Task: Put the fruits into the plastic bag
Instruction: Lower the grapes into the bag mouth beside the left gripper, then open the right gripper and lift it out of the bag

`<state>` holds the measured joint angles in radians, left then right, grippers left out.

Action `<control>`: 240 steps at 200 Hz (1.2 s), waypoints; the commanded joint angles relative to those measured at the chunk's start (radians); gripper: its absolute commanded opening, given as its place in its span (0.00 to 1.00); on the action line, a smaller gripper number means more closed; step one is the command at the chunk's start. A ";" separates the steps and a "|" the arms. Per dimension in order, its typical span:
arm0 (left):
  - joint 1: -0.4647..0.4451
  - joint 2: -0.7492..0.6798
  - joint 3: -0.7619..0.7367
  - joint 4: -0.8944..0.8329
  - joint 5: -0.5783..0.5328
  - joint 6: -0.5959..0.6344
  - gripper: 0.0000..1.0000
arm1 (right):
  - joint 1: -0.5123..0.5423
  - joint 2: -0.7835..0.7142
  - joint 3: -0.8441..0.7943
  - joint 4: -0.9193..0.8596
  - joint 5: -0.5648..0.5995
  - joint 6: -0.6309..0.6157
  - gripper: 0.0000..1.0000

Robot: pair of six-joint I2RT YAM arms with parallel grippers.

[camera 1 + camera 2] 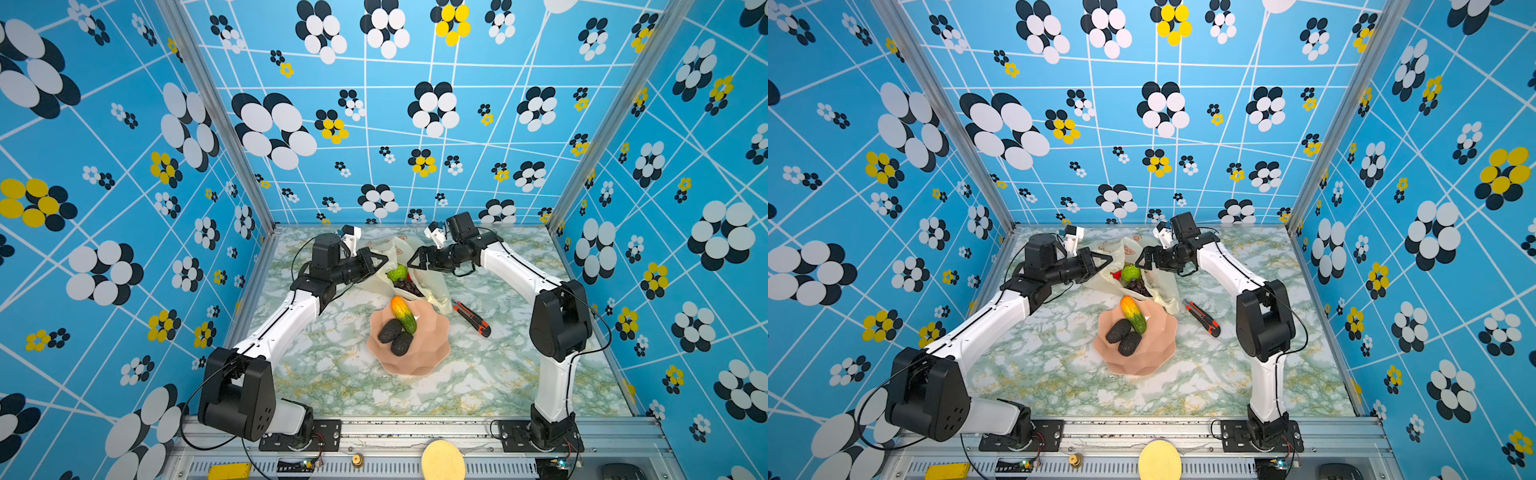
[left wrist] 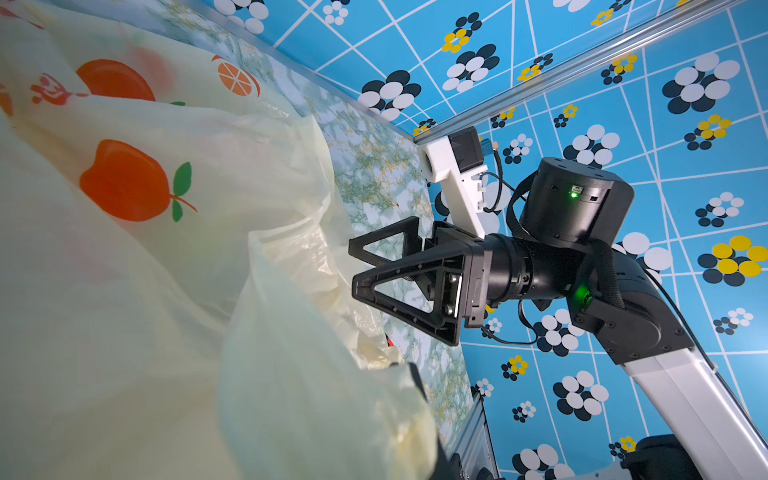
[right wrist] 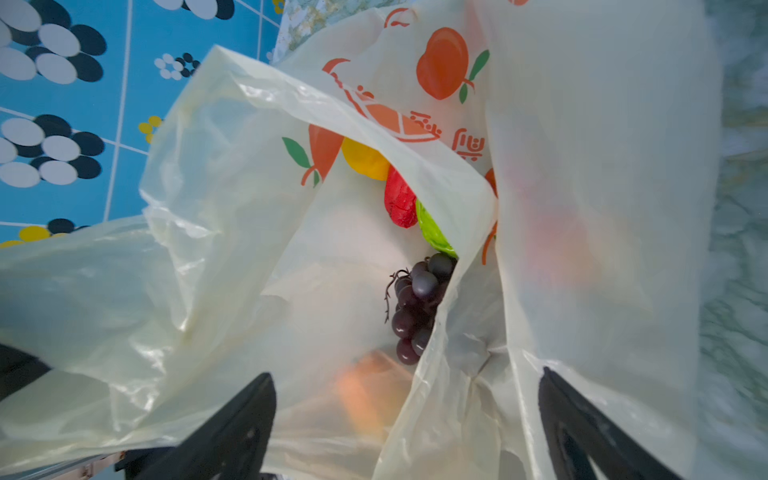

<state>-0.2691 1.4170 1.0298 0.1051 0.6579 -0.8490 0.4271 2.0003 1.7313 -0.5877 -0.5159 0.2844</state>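
The right gripper [image 1: 412, 264] hangs with its jaws spread wide and empty over the right edge of the mouth of the plastic bag [image 1: 439, 289]. In the right wrist view its dark fingers [image 3: 232, 428] frame the opening, clear of the contents. Inside the bag, nearest this gripper, lie the purple grapes [image 3: 415, 307]. Beyond them are the bumpy green ball [image 3: 434, 232], the red strawberry [image 3: 400, 203] and the yellow lemon [image 3: 363, 162], each partly under a fold of film. Opposite, the left gripper [image 1: 384, 258] is clamped on the bag's left rim, holding it raised above the marble-patterned table [image 1: 332, 374]. Just in front of the bag, toward the arm bases, the pink scalloped dish [image 1: 432, 353] carries the yellow-green oblong [image 1: 404, 314] and two rough black ovals [image 1: 390, 331]. A red-and-black utility knife [image 1: 471, 319] lies on the table just right of the dish, near the bag's right corner.
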 commanded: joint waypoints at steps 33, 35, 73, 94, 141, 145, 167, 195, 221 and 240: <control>-0.002 0.000 0.001 0.008 -0.006 0.016 0.00 | 0.071 -0.029 0.174 -0.309 0.285 -0.218 0.99; -0.002 0.001 0.002 0.006 -0.007 0.015 0.00 | 0.074 -0.027 0.180 -0.317 0.294 -0.223 0.99; -0.002 0.004 0.000 0.008 -0.006 0.016 0.00 | 0.103 -0.096 0.148 -0.255 0.361 -0.207 0.99; -0.003 -0.005 -0.012 0.007 -0.010 0.019 0.00 | 0.105 -0.237 -0.021 -0.046 0.380 -0.159 0.99; -0.003 -0.015 -0.026 -0.001 -0.015 0.030 0.00 | 0.098 -0.358 -0.162 0.020 0.316 -0.158 0.95; -0.002 -0.015 -0.028 0.000 -0.015 0.030 0.00 | 0.097 -0.340 -0.143 -0.017 0.304 -0.169 0.94; -0.002 -0.011 -0.034 0.011 -0.011 0.023 0.00 | 0.097 -0.239 -0.052 -0.174 0.234 -0.191 0.83; -0.005 -0.013 -0.039 0.016 -0.010 0.019 0.00 | 0.118 -0.169 -0.034 -0.249 0.186 -0.204 0.76; -0.003 -0.022 -0.040 0.002 -0.016 0.030 0.00 | 0.144 -0.116 -0.009 -0.323 0.237 -0.240 0.76; -0.004 -0.025 -0.040 -0.001 -0.018 0.033 0.00 | 0.154 -0.083 0.007 -0.358 0.286 -0.251 0.74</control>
<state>-0.2691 1.4170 1.0023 0.1047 0.6468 -0.8448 0.5644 1.8935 1.6917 -0.8375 -0.2729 0.0723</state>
